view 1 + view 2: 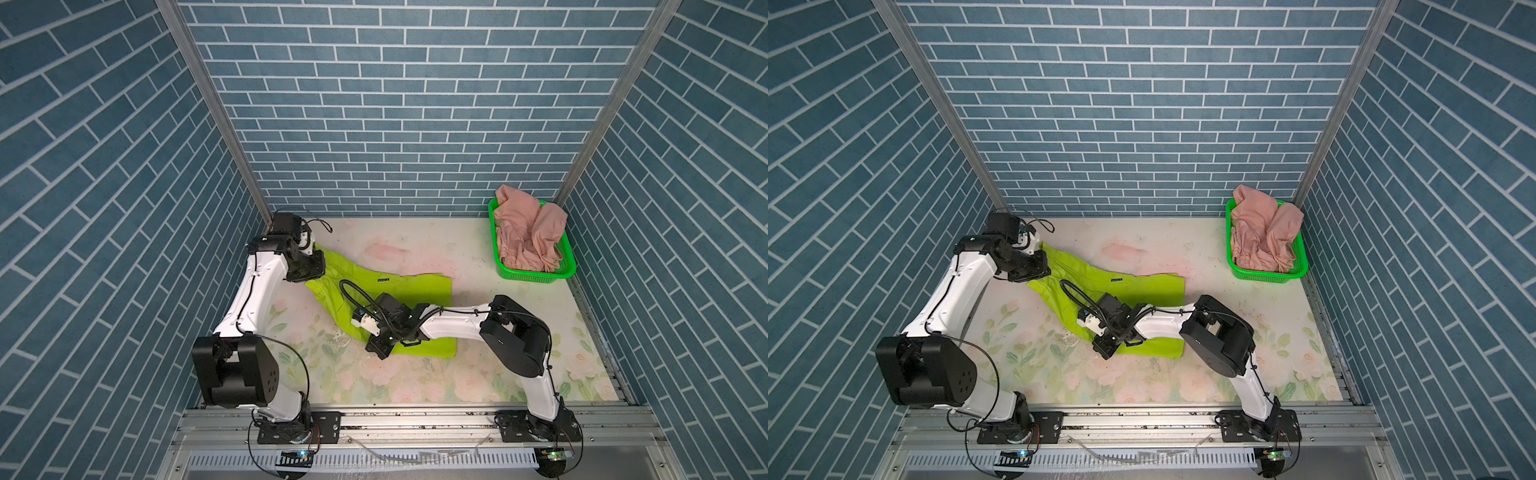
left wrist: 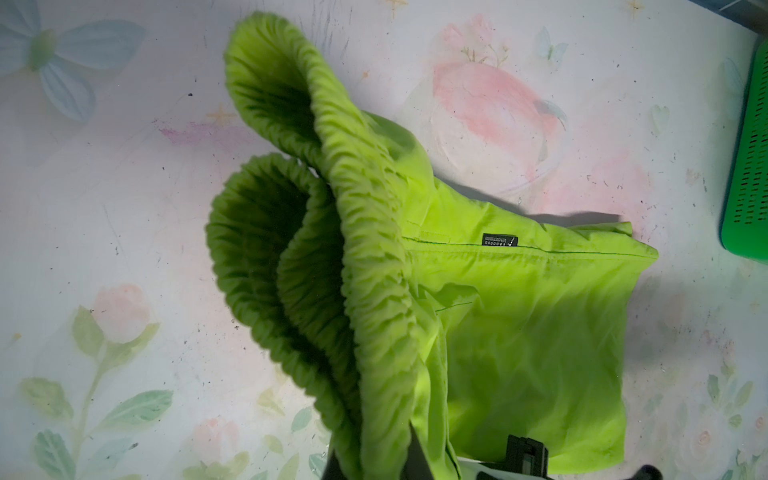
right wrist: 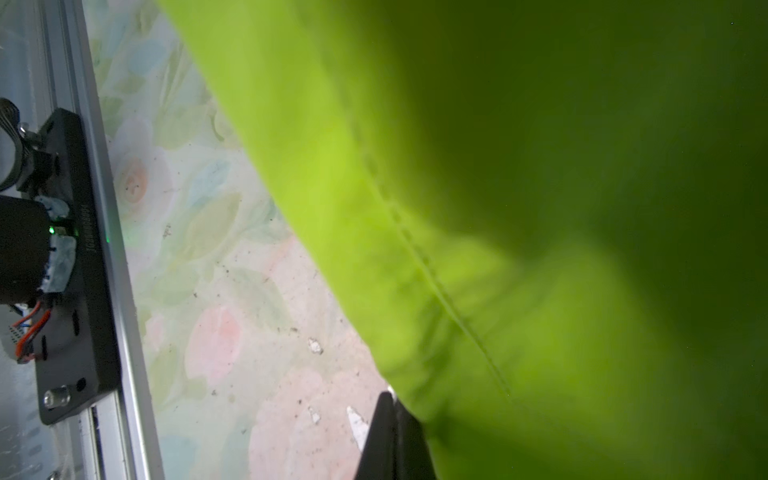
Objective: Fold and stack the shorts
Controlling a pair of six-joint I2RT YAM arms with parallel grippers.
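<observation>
Both hands are on the green shorts [image 1: 415,291], left on the waistband [image 2: 374,232], right at the near edge. Left gripper [image 2: 372,465] is clamping the gathered elastic at the far end, jaws nearly closed. Right gripper [image 3: 395,436] is pinching fully closed on the thin near edge (fabric is blurring that wrist view, so the exact spot is my guess). I'm holding the waist with the left only, so it is hanging in loose, open loops. Shorts are lying mid-table [image 1: 415,386], waist lifted at my left grip and legs pointing right toward the basket [image 1: 536,276], with the long axis running left-right. Pink shorts [image 1: 528,232] are sitting bunched in the basket.
</observation>
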